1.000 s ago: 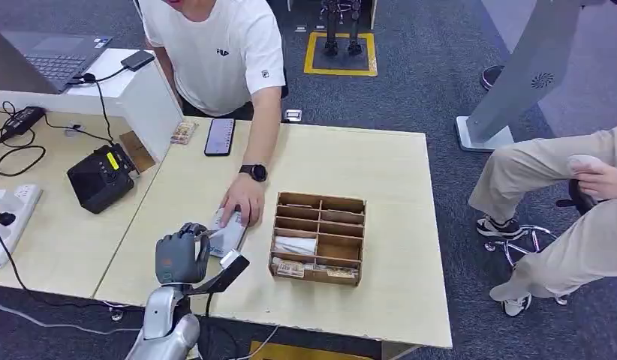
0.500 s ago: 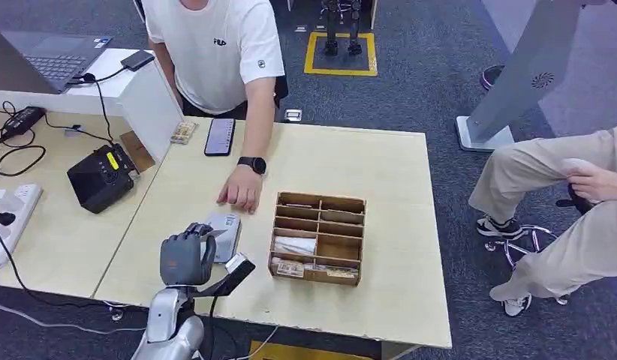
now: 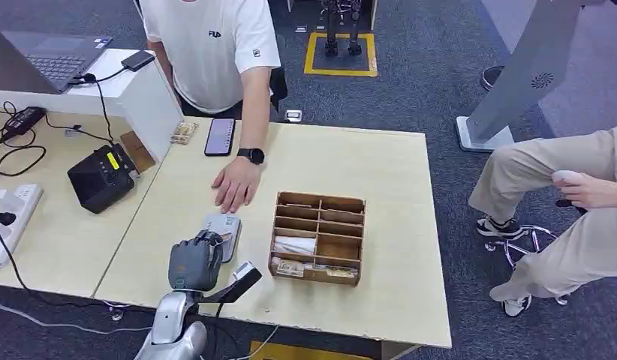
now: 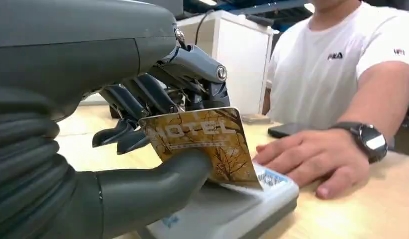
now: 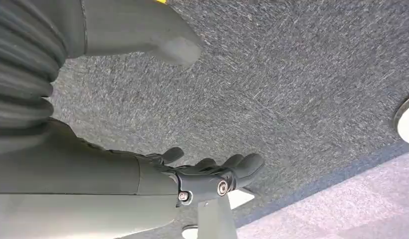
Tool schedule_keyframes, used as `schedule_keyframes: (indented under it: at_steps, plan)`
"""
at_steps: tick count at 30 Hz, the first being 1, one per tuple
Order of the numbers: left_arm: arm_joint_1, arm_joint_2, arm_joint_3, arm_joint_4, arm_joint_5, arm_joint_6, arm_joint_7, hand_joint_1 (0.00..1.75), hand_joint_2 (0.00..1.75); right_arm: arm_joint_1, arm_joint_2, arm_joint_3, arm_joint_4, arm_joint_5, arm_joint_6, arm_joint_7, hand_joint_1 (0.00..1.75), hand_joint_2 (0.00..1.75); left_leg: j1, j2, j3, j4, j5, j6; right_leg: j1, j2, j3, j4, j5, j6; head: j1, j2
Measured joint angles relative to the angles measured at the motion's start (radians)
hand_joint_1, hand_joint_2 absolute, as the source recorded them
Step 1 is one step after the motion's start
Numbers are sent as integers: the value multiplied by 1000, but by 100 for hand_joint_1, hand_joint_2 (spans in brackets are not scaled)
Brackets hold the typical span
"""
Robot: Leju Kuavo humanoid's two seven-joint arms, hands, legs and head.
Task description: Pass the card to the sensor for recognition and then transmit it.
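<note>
Left hand (image 4: pixel 143 129): thumb and dark fingers pinch the card (image 4: pixel 205 144), a brown card printed "HOTEL", its lower edge down on the sensor (image 4: pixel 232 209).
Sensor: a pale, flat reader lying on the table (image 3: pixel 395 172), just left of the organizer (image 3: pixel 318 238).
Right hand (image 5: pixel 212 174): hangs over grey carpet (image 5: pixel 302 89), fingers spread, nothing in them.
Person's hand (image 3: pixel 233 184): rests flat on the table just beyond the sensor, a watch (image 3: pixel 251 156) on the wrist.
Table: light wood; a phone (image 3: pixel 220 136) lies near its far edge.
Side desk (image 3: pixel 50 240): carries a black device (image 3: pixel 101 178), cables and a laptop (image 3: pixel 50 56).
Room: grey carpet, a second person (image 3: pixel 568 202) seated at right.
</note>
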Motion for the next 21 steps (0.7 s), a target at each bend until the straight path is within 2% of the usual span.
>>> schedule_keyframes:
  at_steps: [6,12,16,19,21]
  plan:
    - [-17,7,-14,34,0,-11,8,175,175,0,0,0,0,-1,0,0,0,175,0,0,1,0,0,0,0,0,2,0,0,0,0,0]
    - [-30,16,-41,64,4,-64,29,175,175,0,0,0,3,-2,0,-4,0,175,0,-1,4,0,0,0,0,-2,5,0,0,0,0,0]
    - [-39,23,-62,73,31,-76,32,175,175,0,0,0,3,-2,0,-5,0,175,0,-2,4,0,0,0,0,-2,6,0,0,0,0,0]
    - [-39,22,-63,73,125,-56,-16,175,175,0,0,0,3,-2,0,-5,0,175,0,-2,5,0,0,0,0,-2,7,0,0,0,0,0]
    - [-32,16,-63,55,244,-14,-84,175,175,0,0,0,3,-2,0,-4,0,175,0,-2,6,0,0,0,0,-2,6,0,0,0,0,0]
